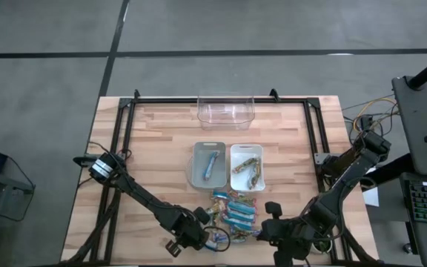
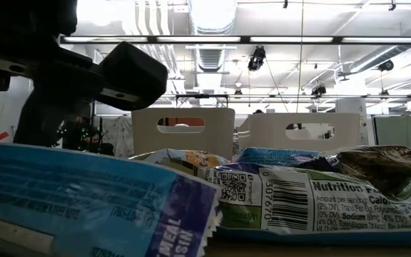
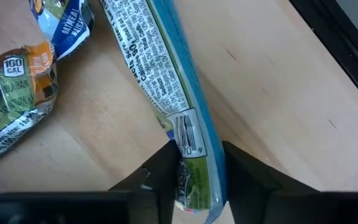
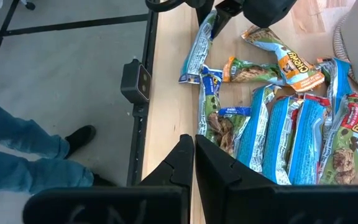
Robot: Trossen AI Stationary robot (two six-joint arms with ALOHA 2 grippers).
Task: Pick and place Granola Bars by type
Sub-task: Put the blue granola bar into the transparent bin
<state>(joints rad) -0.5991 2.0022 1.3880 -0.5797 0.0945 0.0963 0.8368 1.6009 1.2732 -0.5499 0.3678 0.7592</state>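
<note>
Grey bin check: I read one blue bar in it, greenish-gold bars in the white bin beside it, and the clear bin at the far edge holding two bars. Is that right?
Not quite: the clear bin at the far edge holds no bars; the high view shows it empty. The rest stands: one blue bar lies in the grey bin, and greenish-gold bars lie in the white bin beside it.

blue and green-gold Granola Bars (image 1: 236,215), grey bin (image 1: 208,165), white bin (image 1: 247,165)

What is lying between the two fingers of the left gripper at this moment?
In the left wrist view, the end of a blue granola bar lies between the left gripper fingers, its barcode facing up. The wrapper runs away over bare wood.
</note>
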